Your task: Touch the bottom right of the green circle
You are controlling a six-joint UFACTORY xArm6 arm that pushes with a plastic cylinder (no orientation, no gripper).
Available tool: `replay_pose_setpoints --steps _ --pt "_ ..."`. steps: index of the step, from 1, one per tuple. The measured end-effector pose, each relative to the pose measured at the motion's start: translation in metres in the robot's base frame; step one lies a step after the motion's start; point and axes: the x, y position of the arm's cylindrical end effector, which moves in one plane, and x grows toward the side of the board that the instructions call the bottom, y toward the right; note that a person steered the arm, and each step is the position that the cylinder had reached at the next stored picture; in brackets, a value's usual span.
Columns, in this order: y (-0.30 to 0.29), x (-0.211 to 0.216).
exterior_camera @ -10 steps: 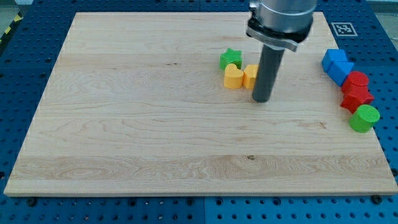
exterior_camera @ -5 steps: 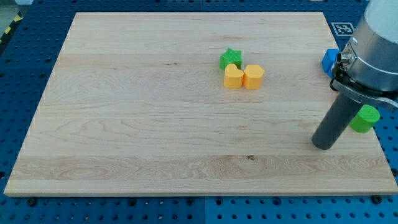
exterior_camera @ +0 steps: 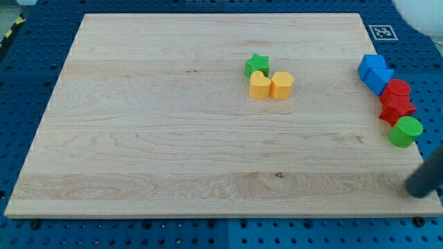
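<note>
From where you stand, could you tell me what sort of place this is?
Probably a robotics lab bench: a wooden board lies on a blue perforated table, with a printed marker tag at its corner and small coloured blocks like the green circle near my tip.

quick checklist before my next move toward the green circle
1. Tip in view: ok, at the view's bottom right.
2. Tip touching green circle: not ok, it sits apart, below and right of it.
3. Path from tip to the circle's bottom right free of blocks: ok.
4. Red blocks crowd the circle's upper side: cannot tell if they touch.
5. Circle on the board: ok, near its right edge.
</note>
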Motion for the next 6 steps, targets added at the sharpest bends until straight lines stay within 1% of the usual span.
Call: replay_pose_setpoints --steps 1,2,5,6 --pt "0.033 0.011" --pt "0.059 0.007" --pt "0.062 -0.043" --pt "0.062 -0.068"
